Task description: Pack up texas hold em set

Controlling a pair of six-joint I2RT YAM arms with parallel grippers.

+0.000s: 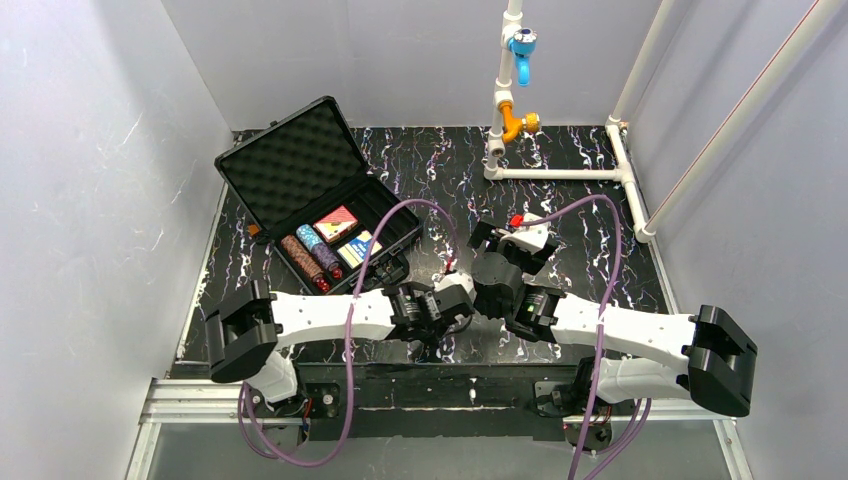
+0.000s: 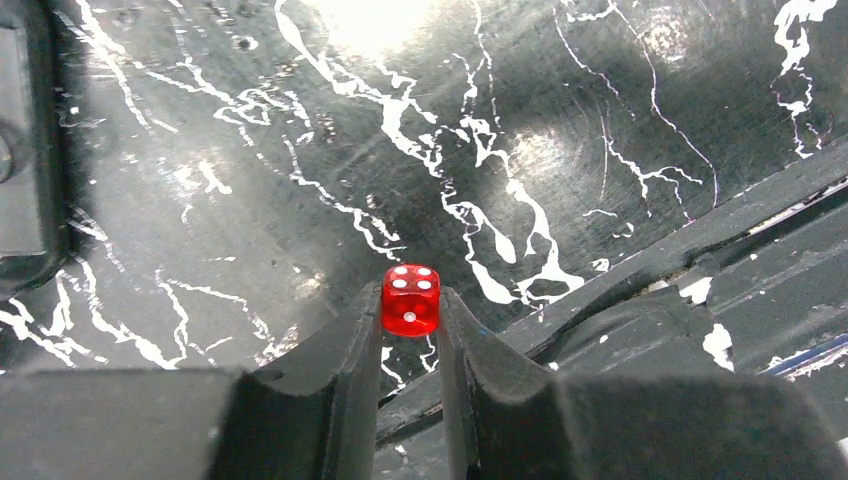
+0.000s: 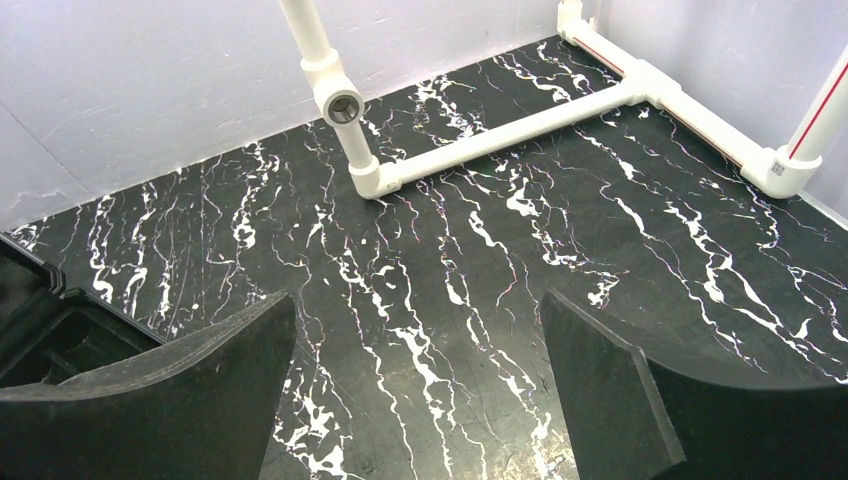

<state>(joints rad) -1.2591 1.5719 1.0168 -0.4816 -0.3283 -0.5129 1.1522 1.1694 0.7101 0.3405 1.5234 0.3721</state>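
Hanging over the black marbled desk, my left pincer and right pincer sit close together near its middle. The case lies open ahead and to the left of my left pincer, near it, with its foam-lined lid tipped back away from me. A white pipe frame stands well ahead of my right pincer, toward the far wall.

My right pincer is spread wide with nothing between its fingers, only bare desk beyond them.

Inside the case, the red box and blue box lie side by side on the side nearer my left pincer. The brown chips, purple chips and blue chips lie in rolls just beyond them, farther from it.

My left pincer is closed down narrow on a red die, pinched at the very fingertips, outside the case. Whether the die touches the desk I cannot tell.
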